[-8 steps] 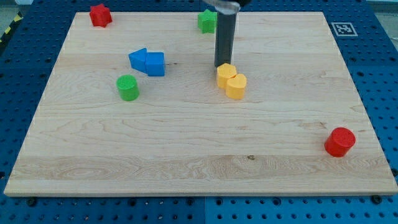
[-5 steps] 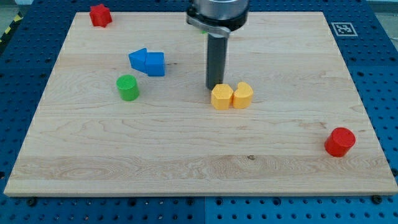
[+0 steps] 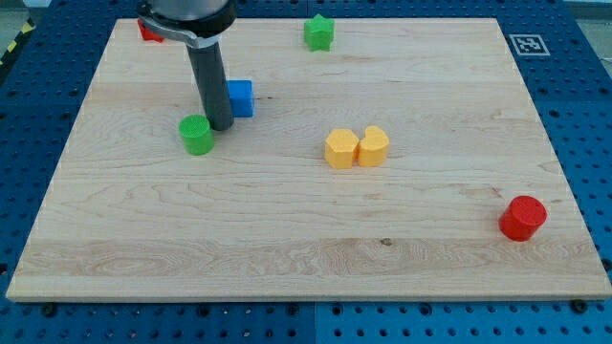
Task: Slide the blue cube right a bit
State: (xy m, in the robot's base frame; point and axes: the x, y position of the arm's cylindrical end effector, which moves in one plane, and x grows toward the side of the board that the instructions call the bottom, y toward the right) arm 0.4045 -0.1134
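My end effector is a bare dark rod with nothing to open or close and nothing held; my tip (image 3: 219,127) is resting on the tabletop (image 3: 287,229) just beside the green cylinder (image 3: 197,135), which is sitting at its lower left side in the view. The blue cube (image 3: 240,98) is lying immediately to the right of the rod and slightly toward the view's top from my tip, so close that I cannot tell whether the rod is touching it. The rod is hiding whatever is lying directly behind it on the cube's left side, so I cannot say what is there.

Judging the task from this layout, I am standing at the cube's left flank, roughly where a rightward push should start, though my tip is sitting a little low of the cube's middle. The slide itself looks not yet done, or barely begun: the cube is sitting right against the rod with free board beyond it.

Well off to my right, two yellow blocks (image 3: 357,148) are sitting touching each other, a red cylinder (image 3: 522,217) is lying far toward the lower right, a green block (image 3: 318,32) is sitting up and to the right, and a red block (image 3: 147,31) is peeking out beside the rod's upper body, top left.
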